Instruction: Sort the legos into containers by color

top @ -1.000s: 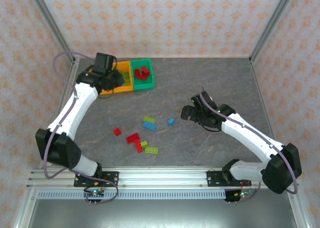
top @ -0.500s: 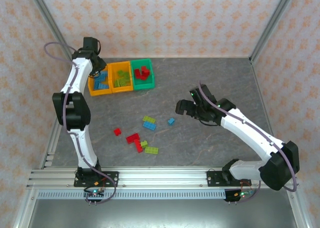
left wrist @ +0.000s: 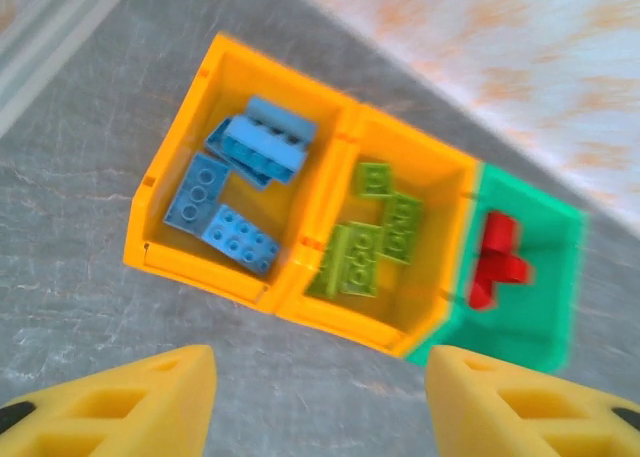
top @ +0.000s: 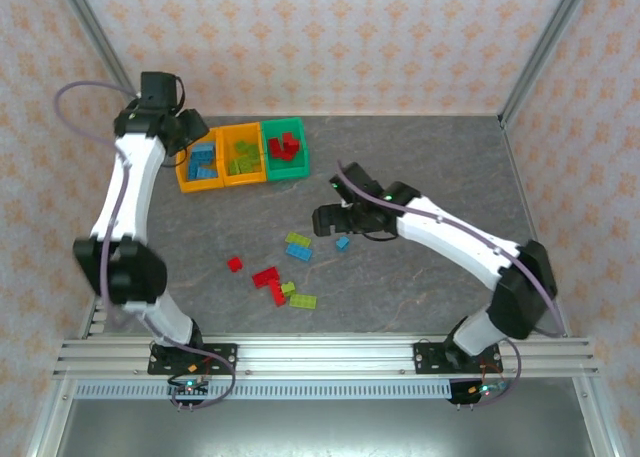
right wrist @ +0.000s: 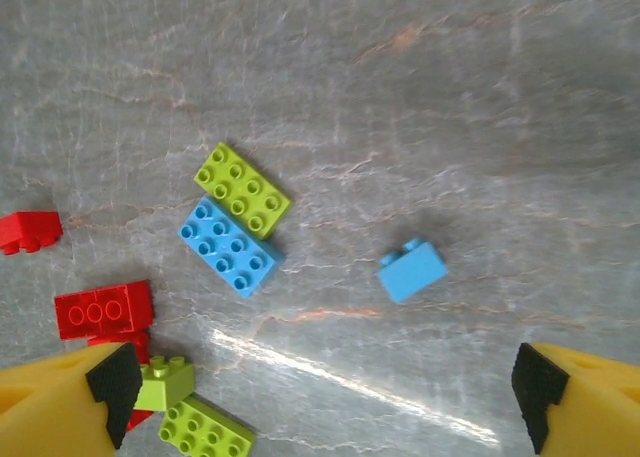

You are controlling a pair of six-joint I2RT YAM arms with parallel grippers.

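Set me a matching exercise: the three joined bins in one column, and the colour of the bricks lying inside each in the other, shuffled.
Bins:
1. end orange-yellow bin
2. middle orange-yellow bin
3. green bin

Contents:
A. red bricks
B. lime green bricks
C. light blue bricks

Pairs: 1-C, 2-B, 3-A.

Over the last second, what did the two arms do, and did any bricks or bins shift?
The left gripper pulled up and back off the containers, uncovering the left bin's blue legos; its jaws now stand apart and empty. The right gripper swung left, open, to hover over the small blue brick. The containers and the loose legos stayed where they were.
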